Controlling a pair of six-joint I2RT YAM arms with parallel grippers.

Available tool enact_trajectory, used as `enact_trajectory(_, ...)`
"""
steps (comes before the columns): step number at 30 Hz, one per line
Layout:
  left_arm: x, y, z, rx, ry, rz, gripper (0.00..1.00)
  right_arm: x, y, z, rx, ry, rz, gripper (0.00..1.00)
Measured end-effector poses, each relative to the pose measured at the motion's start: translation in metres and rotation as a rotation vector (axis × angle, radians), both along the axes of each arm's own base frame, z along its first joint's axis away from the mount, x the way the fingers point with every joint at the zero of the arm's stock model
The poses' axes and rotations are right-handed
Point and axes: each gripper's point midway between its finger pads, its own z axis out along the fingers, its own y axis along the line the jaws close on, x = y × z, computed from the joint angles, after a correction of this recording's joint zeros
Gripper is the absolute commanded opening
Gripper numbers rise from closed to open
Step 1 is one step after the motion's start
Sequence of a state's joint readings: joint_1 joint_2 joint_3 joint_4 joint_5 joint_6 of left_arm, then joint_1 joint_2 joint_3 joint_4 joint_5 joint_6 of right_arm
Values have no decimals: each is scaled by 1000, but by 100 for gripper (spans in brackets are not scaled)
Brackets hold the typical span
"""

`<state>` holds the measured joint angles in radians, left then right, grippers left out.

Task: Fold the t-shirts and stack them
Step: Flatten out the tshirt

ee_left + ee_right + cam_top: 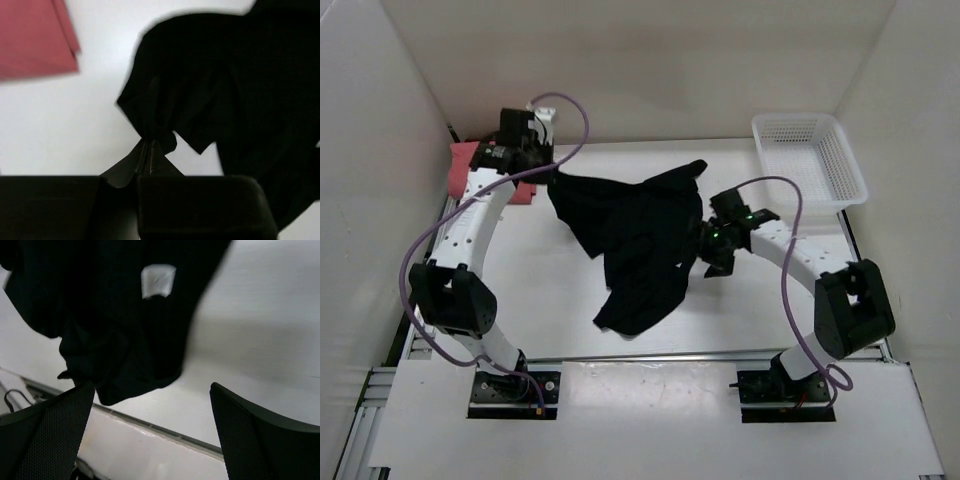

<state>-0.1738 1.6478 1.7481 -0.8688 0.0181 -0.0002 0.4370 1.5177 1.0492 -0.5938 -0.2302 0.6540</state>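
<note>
Well, the left jaws have only a thin pinch of the black shirt point(640, 240), so a quick pull might let it slip, or drag the crumpled cloth onto the pink shirt point(468, 165) just beside them at the far left of the counter point(545, 300). With its right side unheld, the shirt would likely bunch. Left jaws: together, clamped on that black corner. Right jaws: wide apart, empty, hovering at the shirt's right edge.

We get top view high over table point(545, 300), looking down; both wrist views close, low, sharing black shirt point(640, 245).
</note>
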Motion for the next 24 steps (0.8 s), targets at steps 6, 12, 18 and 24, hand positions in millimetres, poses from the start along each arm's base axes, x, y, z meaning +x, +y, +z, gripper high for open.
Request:
enact_trajectory(6, -27, 35, -70, 6, 201, 67, 11, -28, 46, -51, -8, 140, 11, 100)
enact_trajectory(12, -4, 96, -32, -7, 83, 215, 11, -11, 59, -72, -22, 219, -114, 7)
enact_trajectory(18, 6, 105, -3, -11, 4, 235, 11, 14, 22, -72, -54, 179, -263, 0)
enact_trajectory(24, -6, 149, -3, 14, 11, 353, 12, 27, -91, -19, -141, 18, -465, 12)
